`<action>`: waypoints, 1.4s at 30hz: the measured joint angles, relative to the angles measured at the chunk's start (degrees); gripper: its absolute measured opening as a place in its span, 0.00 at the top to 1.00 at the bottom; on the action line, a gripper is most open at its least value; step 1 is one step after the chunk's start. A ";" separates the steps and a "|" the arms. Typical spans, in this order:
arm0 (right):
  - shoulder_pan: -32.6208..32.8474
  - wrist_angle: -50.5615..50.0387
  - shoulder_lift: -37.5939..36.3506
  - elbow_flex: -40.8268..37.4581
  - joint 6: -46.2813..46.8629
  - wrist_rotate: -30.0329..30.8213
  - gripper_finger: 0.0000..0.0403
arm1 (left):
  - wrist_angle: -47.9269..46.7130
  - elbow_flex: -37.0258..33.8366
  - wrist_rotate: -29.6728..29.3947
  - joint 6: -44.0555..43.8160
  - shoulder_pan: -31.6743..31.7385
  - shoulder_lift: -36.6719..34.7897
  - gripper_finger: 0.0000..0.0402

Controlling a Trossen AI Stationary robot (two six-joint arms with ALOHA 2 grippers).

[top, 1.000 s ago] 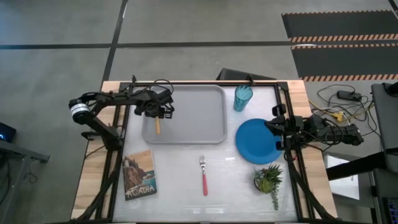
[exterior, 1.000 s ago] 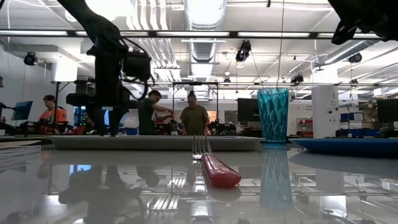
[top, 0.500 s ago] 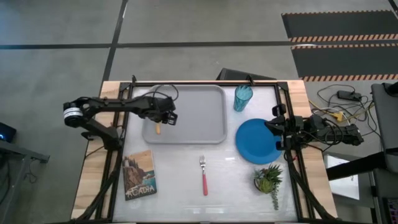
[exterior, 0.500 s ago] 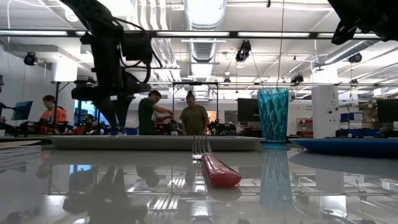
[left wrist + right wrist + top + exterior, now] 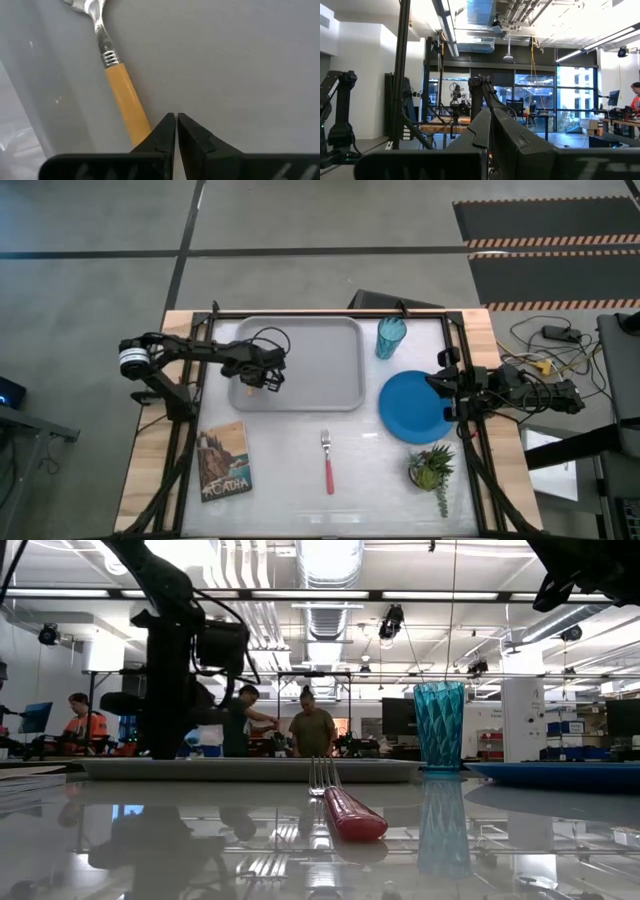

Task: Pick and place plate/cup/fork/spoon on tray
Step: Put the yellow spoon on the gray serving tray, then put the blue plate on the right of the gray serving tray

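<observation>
The spoon (image 5: pixel 125 95), orange-handled, lies flat on the floor of the grey tray (image 5: pixel 330 360) near its left rim (image 5: pixel 251 388). My left gripper (image 5: pixel 176 117) hovers over the tray just beside the handle's end, shut with nothing between its fingers (image 5: pixel 268 380). The blue plate (image 5: pixel 415 407) lies on the table right of the tray. The teal cup (image 5: pixel 390 337) stands upright at the tray's far right corner. The pink-handled fork (image 5: pixel 328 465) lies on the table near the front. My right gripper (image 5: pixel 490 125) waits shut above the plate's right edge.
A book (image 5: pixel 223 460) lies at the near left of the table, and a small potted plant (image 5: pixel 432 470) stands at the near right. In the low view, people (image 5: pixel 312 730) stand in the room beyond the table.
My left gripper has shut on nothing above the tray and has shifted a little toward the table's near edge. The spoon has stayed where it lay on the tray.
</observation>
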 joint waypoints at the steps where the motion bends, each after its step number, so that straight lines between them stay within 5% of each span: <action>1: 0.00 0.00 0.02 0.00 -0.02 -0.02 0.98 | -0.04 -0.16 0.00 -0.23 0.00 -0.02 1.00; 15: 0.00 -0.02 0.02 0.00 -0.02 0.00 0.98 | 0.71 -0.30 0.09 -2.77 -2.85 -3.54 1.00; 32: 0.00 -0.35 0.20 0.00 0.03 0.02 0.98 | 11.91 8.91 -5.01 -14.42 -25.19 -7.67 1.00; 42: 0.00 -1.54 0.72 2.32 6.23 -0.15 0.98 | 31.93 8.92 -5.99 6.73 -31.57 -8.26 1.00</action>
